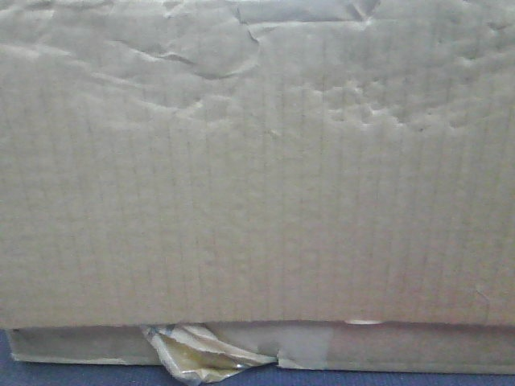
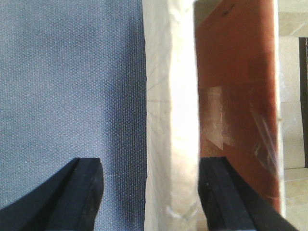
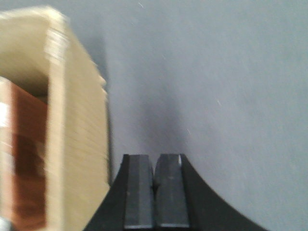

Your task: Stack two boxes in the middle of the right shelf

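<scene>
A cardboard box (image 1: 257, 185) fills the front view; its dented side hides the shelf and both arms. In the left wrist view my left gripper (image 2: 150, 166) is open and straddles a box's pale upright wall (image 2: 168, 96). Its left finger is over the blue cloth, apart from the wall. Its right finger (image 2: 219, 192) is inside the box, against the brown inner face (image 2: 236, 72). In the right wrist view my right gripper (image 3: 155, 161) is shut and empty, just right of a cardboard box (image 3: 77, 125). I cannot tell whether these are the same box.
Blue cloth (image 2: 67, 72) covers the surface under the boxes and also shows in the right wrist view (image 3: 216, 72). A crumpled strip of tape (image 1: 193, 354) hangs at the box's lower edge. Pale cardboard shows inside the box.
</scene>
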